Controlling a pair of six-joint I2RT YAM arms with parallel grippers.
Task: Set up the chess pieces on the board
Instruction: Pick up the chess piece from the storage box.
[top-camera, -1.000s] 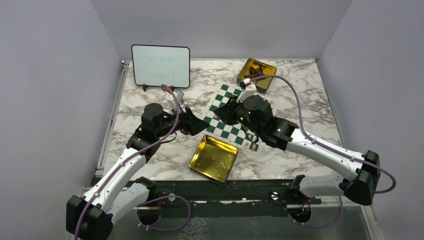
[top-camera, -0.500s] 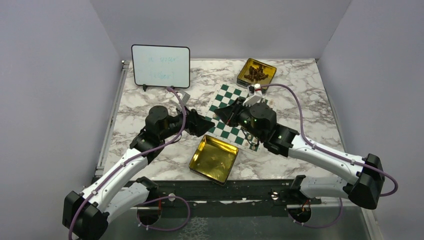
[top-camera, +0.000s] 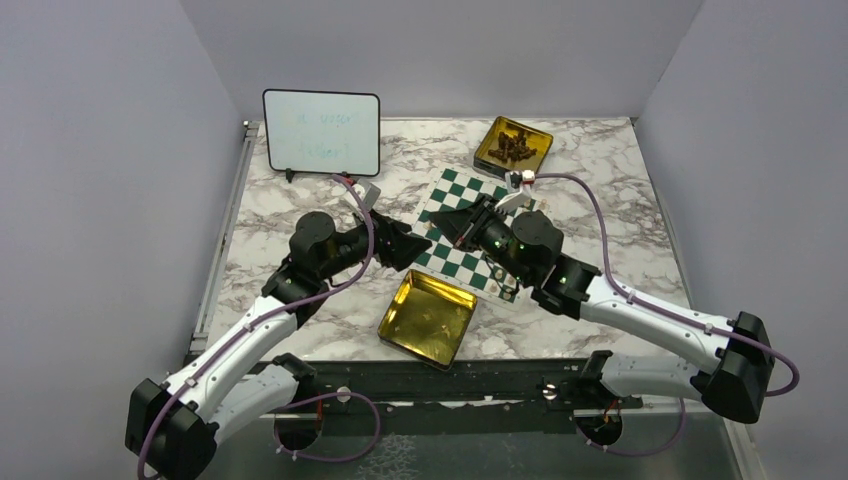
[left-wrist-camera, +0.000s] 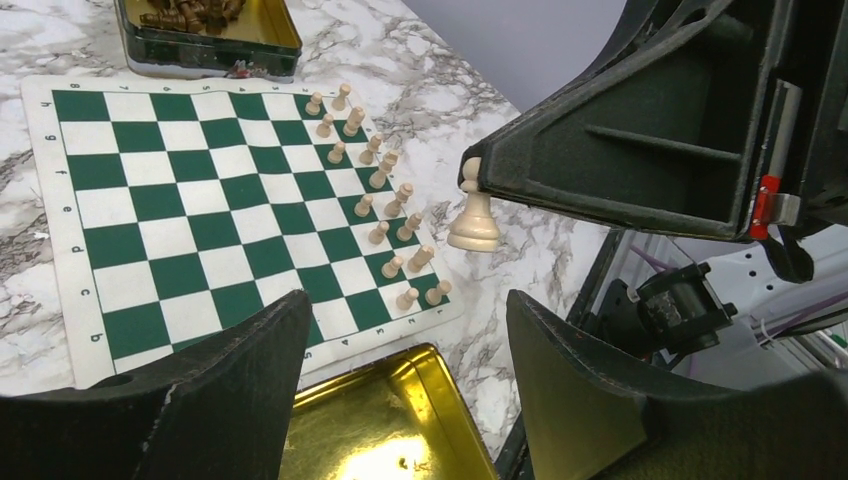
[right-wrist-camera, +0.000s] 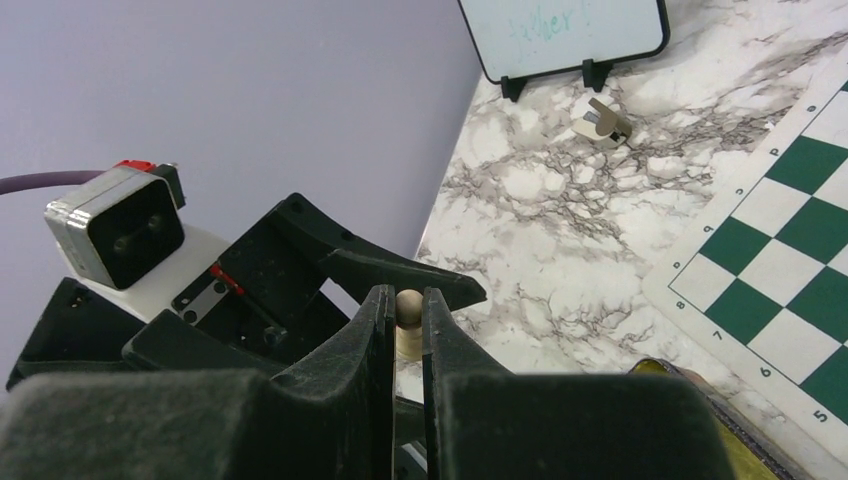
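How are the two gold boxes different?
The far square gold tin holds a heap of dark brown pieces; the near square gold tin looks almost bare. The far tin sits beyond the green-and-white chessboard; the near tin lies on its front side. Both are shiny, square and lidless.

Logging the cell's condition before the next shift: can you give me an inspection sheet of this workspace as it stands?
Surface: white-and-grey marbled tabletop; no spills seen.
Job's things: flat green-and-white checked chessboard; small cream chess pieces standing in two rows along one edge; one cream pawn held in the air.
Clutter: square gold tin of dark brown pieces; second square gold tin, no whole pieces seen inside; small silvery clip.
Grippers: left gripper open, empty; right gripper shut on the pawn's head.
Cables: purple cables along both arms; no snag seen.
Surroundings: pale lilac walls; black-framed whiteboard, writing faint.
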